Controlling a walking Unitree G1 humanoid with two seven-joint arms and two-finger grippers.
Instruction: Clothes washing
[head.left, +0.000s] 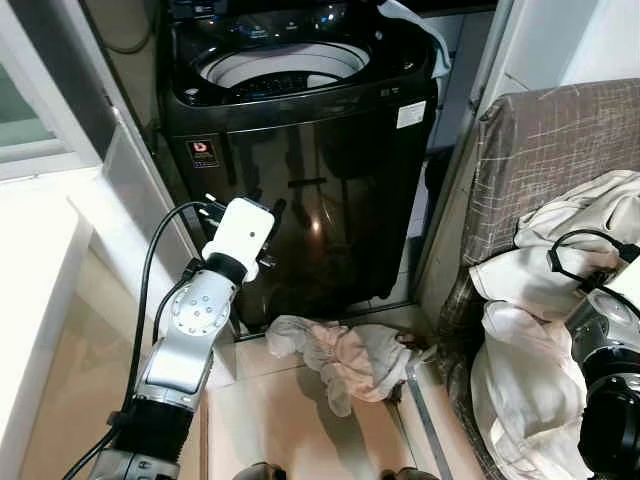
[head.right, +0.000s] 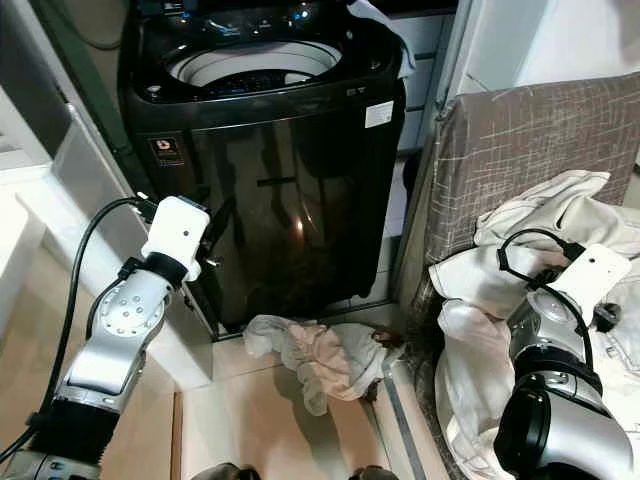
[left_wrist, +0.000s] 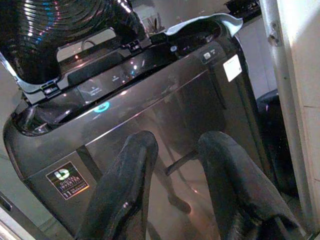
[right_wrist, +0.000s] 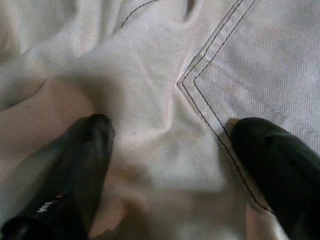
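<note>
With its fingers spread over a fold of white clothes (head.left: 560, 300) piled on the sofa (head.left: 540, 140) at right, right gripper (right_wrist: 170, 150) seems set to grab. Left gripper (left_wrist: 170, 175), released, idles before the open washer (head.left: 300, 150); another garment (head.left: 345, 355) lies on the floor.

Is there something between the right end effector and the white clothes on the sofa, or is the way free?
Nothing visible blocks it. The right end effector is open, its fingers pressed down on the white clothes heaped on the sofa, fabric bunched between them. The washing machine stands open-topped to the robot's left.
</note>
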